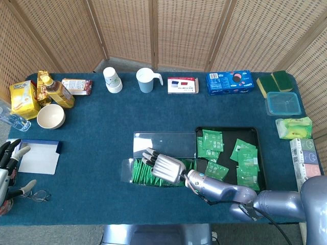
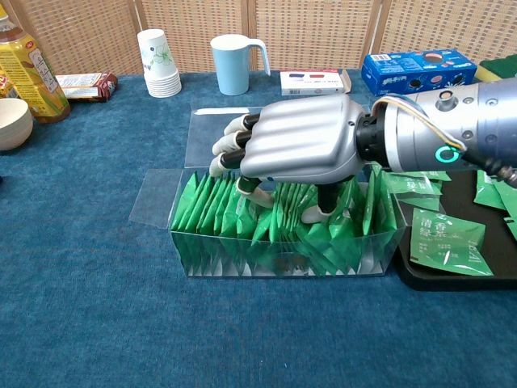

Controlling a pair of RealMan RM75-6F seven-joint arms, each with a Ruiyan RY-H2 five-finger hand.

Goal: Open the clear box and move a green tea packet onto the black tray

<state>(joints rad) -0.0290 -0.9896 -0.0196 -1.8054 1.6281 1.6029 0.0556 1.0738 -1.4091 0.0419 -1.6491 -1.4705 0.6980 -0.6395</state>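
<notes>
Several green tea packets already lie on the black tray, and the clear box beside it stands open, its lid folded flat on the bench on the far side of the box. So the opening step looks done, and at least one more transfer seems to be in progress.

The right hand is palm down over the box, fingers curled and dipping among the upright row of packets. Whether it has pinched one is hidden by the palm; I cannot tell. What remains, by my reading, is to secure a single packet, lift it clear and carry it to the tray on the box's right.

The packets stand tightly packed, so neighbours may ride up with the chosen one. The box's right end wall sits just beside the tray's raised rim, leaving a short, unobstructed path once the packet clears the wall. The tray has bare black surface near its far rim for a drop.

The left hand is well apart from the box, at the bench's left edge beside a white card, fingers spread and holding nothing.
</notes>
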